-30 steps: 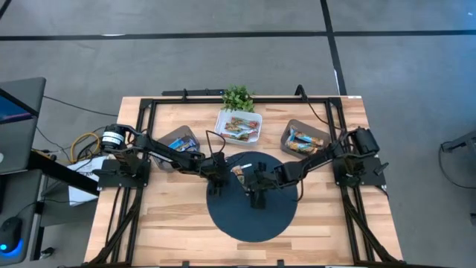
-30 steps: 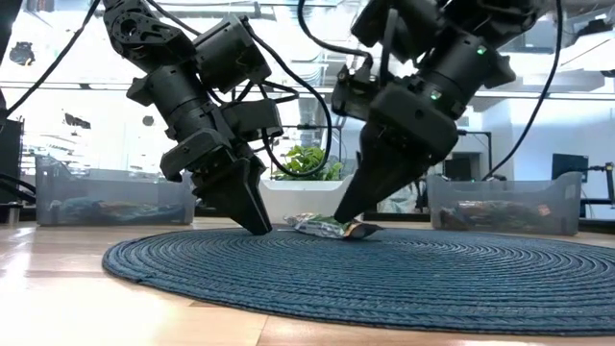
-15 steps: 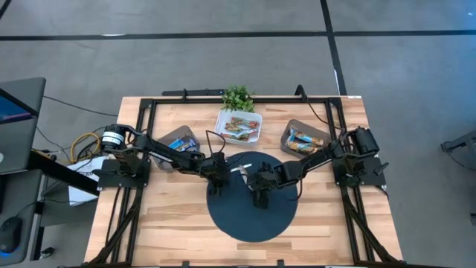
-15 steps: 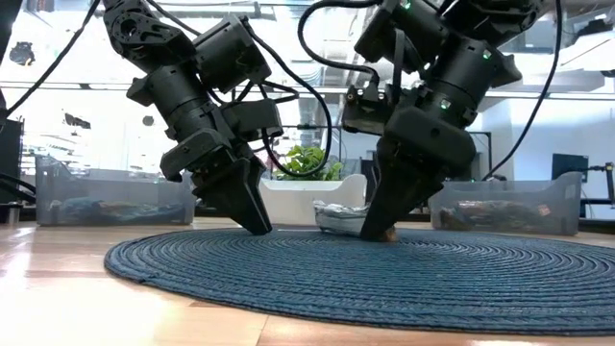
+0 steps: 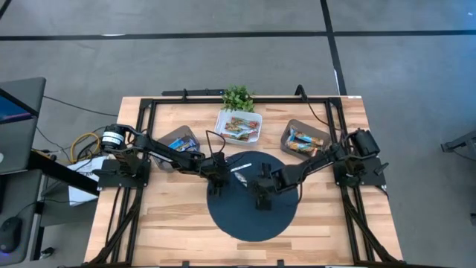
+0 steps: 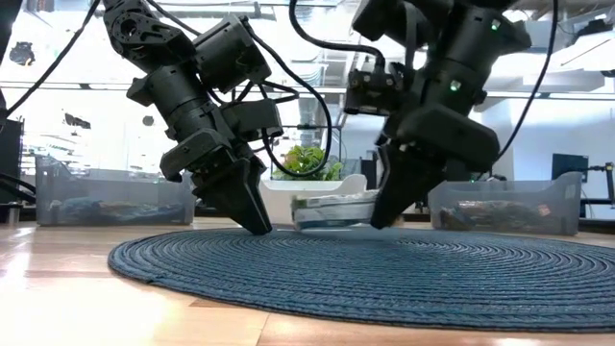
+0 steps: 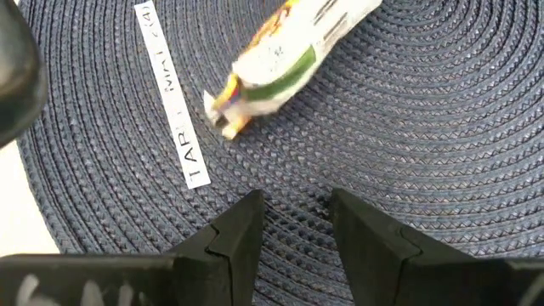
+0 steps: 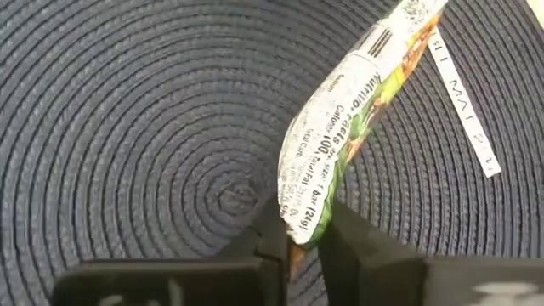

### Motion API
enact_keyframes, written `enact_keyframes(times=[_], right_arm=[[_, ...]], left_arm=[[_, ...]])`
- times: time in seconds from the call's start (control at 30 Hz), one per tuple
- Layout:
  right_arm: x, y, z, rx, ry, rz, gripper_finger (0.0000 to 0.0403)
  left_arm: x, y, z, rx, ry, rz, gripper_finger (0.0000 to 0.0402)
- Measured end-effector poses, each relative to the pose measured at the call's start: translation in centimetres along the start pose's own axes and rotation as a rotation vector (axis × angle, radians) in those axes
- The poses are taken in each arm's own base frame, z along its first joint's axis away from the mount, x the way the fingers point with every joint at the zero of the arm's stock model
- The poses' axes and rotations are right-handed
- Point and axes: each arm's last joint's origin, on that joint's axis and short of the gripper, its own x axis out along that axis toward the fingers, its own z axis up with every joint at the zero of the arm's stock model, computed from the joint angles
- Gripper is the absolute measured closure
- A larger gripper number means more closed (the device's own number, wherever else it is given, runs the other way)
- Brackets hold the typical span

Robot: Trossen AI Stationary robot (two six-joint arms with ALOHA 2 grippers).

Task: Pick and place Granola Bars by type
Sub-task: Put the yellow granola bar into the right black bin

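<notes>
One granola bar in a white, green and orange wrapper is in my right gripper, held level a little above the round dark-blue woven mat. It also shows in the right wrist view and the left wrist view. My left gripper stands with its tips at the mat just left of the bar, narrowly open and empty; the gap shows in its wrist view. A thin white strip lies flat on the mat. My right gripper pinches the bar's near end between its two fingers. The fingers slant down from the table's right side. The bar sticks out lengthwise beyond the fingertips, roughly level and lifted clear of the mat.
A white tray with several bars stands at the far middle, with a small green plant behind it. A grey bin sits at the far left and another bin with bars at the far right.
My right gripper has closed with the bar's end in its fingers. The bar, which lay on the mat a second ago, is now lifted clear and hangs about level.
</notes>
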Motion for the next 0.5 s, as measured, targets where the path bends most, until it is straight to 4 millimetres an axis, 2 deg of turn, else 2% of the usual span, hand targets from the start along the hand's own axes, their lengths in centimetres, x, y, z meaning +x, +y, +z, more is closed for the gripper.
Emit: enact_keyframes(times=[0.1,0.2,0.37,0.5], right_arm=[[-0.5,0.4,-0.1,-0.021,0.034,-0.048,0.0388],[-1.2,0.8,-0.5,-0.015,0.076,-0.128,0.0381],[-3.0,1.1,-1.5,0.045,0.173,-0.316,0.037],[-4.6,1.2,-2.8,0.1,0.256,-0.492,0.0384]], left_arm=[[0.0,0.0,0.0,0.0,0.0,0.0,0.0265],[0.0,0.0,0.0,0.0,0.0,0.0,0.0265],[0.0,0.0,0.0,0.0,0.0,0.0,0.0265],[0.0,0.0,0.0,0.0,0.0,0.0,0.0265]])
